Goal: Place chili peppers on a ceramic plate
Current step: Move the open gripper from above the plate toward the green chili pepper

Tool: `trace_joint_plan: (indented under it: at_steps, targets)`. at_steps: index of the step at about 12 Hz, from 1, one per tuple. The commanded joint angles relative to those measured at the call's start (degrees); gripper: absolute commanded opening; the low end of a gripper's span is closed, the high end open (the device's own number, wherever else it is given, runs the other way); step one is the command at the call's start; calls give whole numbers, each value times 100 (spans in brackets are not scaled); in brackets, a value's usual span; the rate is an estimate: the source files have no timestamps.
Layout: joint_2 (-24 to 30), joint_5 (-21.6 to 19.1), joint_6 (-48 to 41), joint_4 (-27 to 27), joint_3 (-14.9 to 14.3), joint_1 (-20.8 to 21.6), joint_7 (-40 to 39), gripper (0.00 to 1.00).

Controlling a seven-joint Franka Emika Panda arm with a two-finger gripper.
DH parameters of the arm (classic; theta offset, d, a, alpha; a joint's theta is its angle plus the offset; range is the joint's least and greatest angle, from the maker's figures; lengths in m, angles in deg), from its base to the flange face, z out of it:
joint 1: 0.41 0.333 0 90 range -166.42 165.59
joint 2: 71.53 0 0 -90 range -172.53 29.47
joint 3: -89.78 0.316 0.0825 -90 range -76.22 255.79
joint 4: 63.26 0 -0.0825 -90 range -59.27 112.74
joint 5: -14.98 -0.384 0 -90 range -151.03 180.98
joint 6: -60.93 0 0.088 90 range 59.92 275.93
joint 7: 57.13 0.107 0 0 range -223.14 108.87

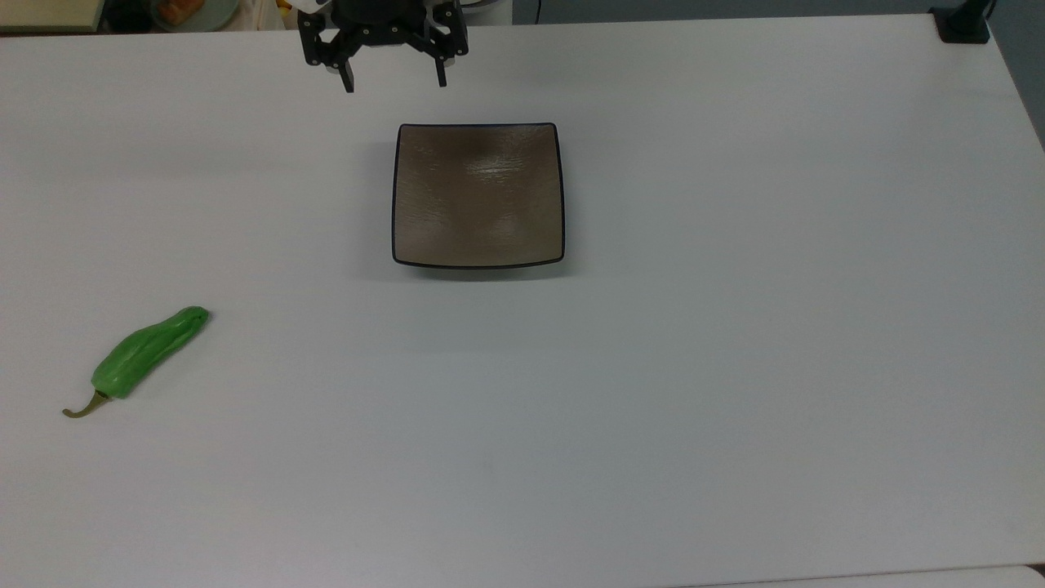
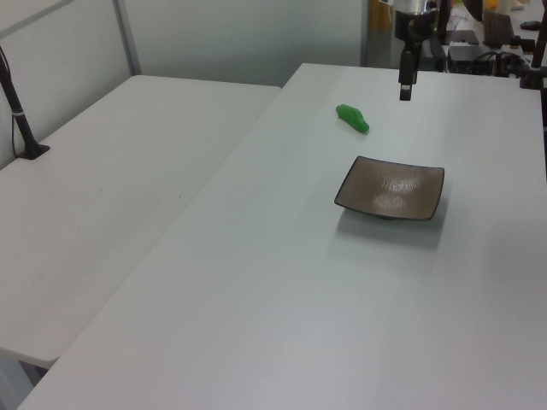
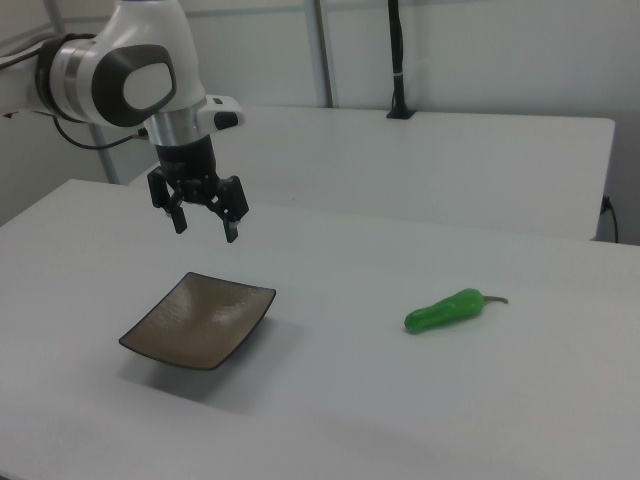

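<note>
A bright green chili pepper (image 1: 149,351) with a thin curved stem lies on the white table near the top view's left edge; it also shows as the chili pepper (image 2: 352,118) and chili pepper (image 3: 446,310). The square brown-grey ceramic plate (image 1: 478,195) sits empty near the table's middle, seen too as the plate (image 2: 391,188) and plate (image 3: 200,319). My gripper (image 1: 395,84) hangs open and empty above the table beyond the plate's far left corner in the top view, also at gripper (image 3: 206,229) and gripper (image 2: 406,92). It is far from the pepper.
A second white table (image 2: 111,188) adjoins on the left view's left, with a black post (image 2: 19,111) on it. A black clamp base (image 1: 963,24) sits at the top view's upper right corner. Cluttered equipment (image 2: 479,43) stands behind the arm.
</note>
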Motion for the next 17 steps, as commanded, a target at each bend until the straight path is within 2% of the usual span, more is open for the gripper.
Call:
trace_joint_plan:
  at_steps: [1,7,9,12,17]
  targets:
    - [43,-14,295,51,21,7,272,100]
    - [-247,12,1437,43,-23,-55,729,100]
    - [-256,12,1719,42,-32,-221,729,100]
    - [-397,30,2237,51,-198,-310,756,100]
    - [-1046,152,3501,43,-620,-442,1580,100]
